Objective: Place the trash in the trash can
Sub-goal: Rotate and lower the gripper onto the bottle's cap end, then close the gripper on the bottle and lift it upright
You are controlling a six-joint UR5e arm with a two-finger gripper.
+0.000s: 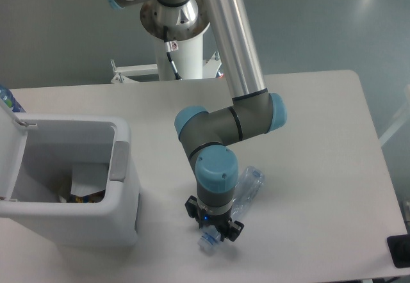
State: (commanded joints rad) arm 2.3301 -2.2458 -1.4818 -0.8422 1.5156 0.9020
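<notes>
The arm's wrist is hiding most of the gripper (214,229), so whether its fingers are clamping the clear plastic bottle (246,187) cannot be told; the bottle is lying on the table (320,142) directly beneath it, both ends poking out (its label is not showing). The table is pale and smooth, standing on a grey floor. The white, round-cornered trash can (122,193) is sitting at the left, lid up, scraps inside.
</notes>
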